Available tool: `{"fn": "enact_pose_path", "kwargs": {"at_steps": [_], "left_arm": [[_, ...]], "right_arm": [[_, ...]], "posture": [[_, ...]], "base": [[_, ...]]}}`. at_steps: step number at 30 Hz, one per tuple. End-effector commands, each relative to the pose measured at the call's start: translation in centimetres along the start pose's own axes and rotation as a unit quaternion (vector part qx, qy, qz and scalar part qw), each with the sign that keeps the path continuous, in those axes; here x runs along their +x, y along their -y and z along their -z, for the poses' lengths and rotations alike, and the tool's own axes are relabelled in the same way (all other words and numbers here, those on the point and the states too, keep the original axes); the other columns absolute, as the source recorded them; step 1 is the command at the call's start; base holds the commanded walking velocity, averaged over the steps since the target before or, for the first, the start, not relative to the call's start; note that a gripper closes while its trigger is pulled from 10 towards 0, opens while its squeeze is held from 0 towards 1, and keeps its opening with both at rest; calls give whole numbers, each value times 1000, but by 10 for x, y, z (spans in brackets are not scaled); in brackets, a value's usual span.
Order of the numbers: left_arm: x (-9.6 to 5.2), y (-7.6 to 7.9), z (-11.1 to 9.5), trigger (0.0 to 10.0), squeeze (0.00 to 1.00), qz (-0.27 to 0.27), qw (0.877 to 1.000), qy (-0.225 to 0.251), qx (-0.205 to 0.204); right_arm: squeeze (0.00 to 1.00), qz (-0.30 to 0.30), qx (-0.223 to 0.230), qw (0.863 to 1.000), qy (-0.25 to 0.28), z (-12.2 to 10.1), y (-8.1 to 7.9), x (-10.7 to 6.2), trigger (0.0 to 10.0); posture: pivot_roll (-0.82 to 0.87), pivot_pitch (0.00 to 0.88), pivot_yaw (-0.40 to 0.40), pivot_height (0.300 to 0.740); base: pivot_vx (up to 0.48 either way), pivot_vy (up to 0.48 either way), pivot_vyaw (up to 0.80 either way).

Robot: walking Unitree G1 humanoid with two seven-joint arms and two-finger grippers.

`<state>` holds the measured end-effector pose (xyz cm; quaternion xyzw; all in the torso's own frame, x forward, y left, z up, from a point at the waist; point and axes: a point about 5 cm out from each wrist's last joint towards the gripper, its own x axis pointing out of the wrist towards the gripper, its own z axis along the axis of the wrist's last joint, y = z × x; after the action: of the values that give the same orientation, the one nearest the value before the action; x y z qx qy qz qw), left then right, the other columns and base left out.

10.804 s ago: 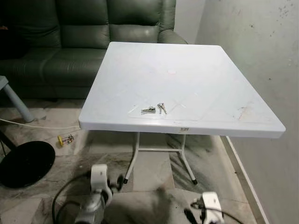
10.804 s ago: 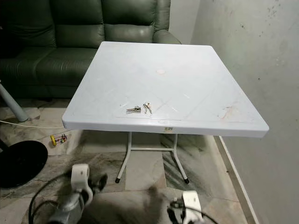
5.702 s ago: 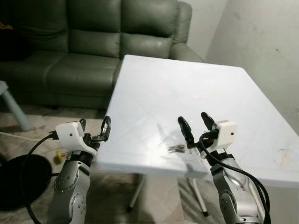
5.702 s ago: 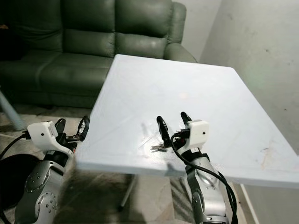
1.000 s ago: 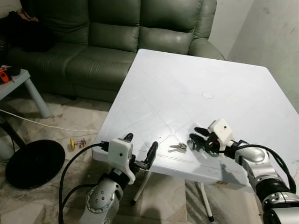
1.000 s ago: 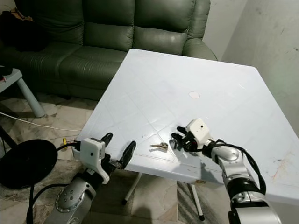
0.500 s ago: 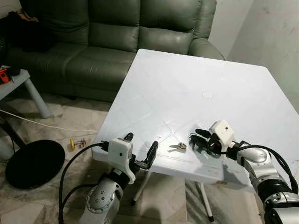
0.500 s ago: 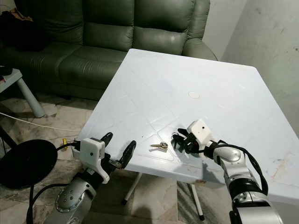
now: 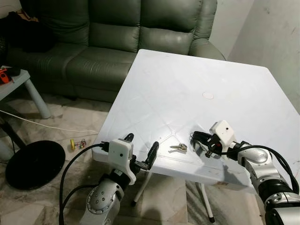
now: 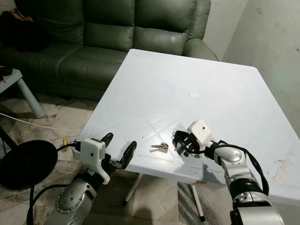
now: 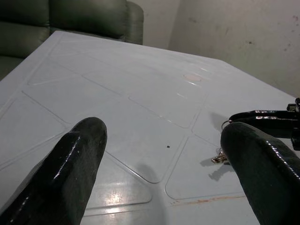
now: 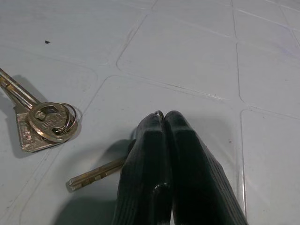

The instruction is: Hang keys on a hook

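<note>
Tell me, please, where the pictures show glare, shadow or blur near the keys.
Right wrist view: sharp; the loose keys and the right gripper cast soft shadows on the white table. Left wrist view: the left gripper's near fingers are blurred; glare lies near the table edge. Left eye view: evenly lit.

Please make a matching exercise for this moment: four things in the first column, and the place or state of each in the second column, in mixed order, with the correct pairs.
Column 1
1. right end effector
2. left end effector
3. loose keys on a ring
4. sofa

Column 2
A. open, at the near edge of the white table
B. dark green, behind the table
C. shut on a key ring
D. lying flat on the table, not held

Pairs: 1-C, 2-A, 3-D, 4-B
</note>
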<state>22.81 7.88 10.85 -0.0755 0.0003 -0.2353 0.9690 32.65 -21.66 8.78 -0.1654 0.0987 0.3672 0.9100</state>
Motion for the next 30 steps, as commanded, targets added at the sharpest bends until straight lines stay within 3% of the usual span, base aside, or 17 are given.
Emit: {"fn": "enact_pose_path", "kwargs": {"at_steps": [1,3,4,7,8,9,20,21,22,23,24,25,30], "left_arm": [[2,4,-2,10000,0,3,1000,3,-6],[2,4,-2,10000,0,3,1000,3,-6],[2,4,-2,10000,0,3,1000,3,-6],[2,4,-2,10000,0,4,1000,4,-7],[2,4,-2,10000,0,4,1000,4,-7],[2,4,-2,10000,0,4,1000,4,-7],[2,4,-3,10000,0,5,1000,6,-7],[2,4,-3,10000,0,5,1000,6,-7],[2,4,-3,10000,0,5,1000,6,-7],[2,4,-3,10000,0,5,1000,6,-7],[2,4,-3,10000,0,5,1000,6,-7],[2,4,-3,10000,0,5,1000,6,-7],[2,4,-3,10000,0,3,1000,7,-8]], "right_arm": [[0,2,-4,1000,-4,-2,5,-2,10000],[0,-2,7,1000,-5,-1,4,-1,10000],[1000,1,4,1000,-6,-1,4,-1,10000],[1000,6,-3,1000,-9,-2,5,-1,10000],[796,5,-6,1000,-12,-1,5,-1,10000],[0,5,-6,1000,-14,-1,5,-1,10000],[0,12,-5,1000,-17,-1,4,2,10000],[0,11,-4,1000,-14,-1,4,1,7294],[0,11,-3,1000,-14,-1,4,1,7294],[0,12,0,1000,-14,-1,4,1,5294],[0,7,0,1000,-8,-1,4,1,431],[0,8,-3,1000,-9,-2,4,1,0],[0,4,0,1000,-6,-1,4,0,0]], "posture": [[46,31,-94,715],[46,31,-94,715],[46,31,-94,715],[46,31,-94,715],[46,31,-94,715],[46,31,-94,715],[47,16,-91,715],[48,16,-91,715],[48,16,-91,715],[48,16,-91,715],[48,16,-91,715],[48,16,-91,715],[48,22,-95,715]], "base": [[0,0,0],[0,0,0],[0,0,0],[0,0,0],[0,0,0],[0,0,0],[0,0,0],[0,0,0],[0,0,0],[0,0,0],[0,0,0],[0,0,0],[0,0,0]]}}
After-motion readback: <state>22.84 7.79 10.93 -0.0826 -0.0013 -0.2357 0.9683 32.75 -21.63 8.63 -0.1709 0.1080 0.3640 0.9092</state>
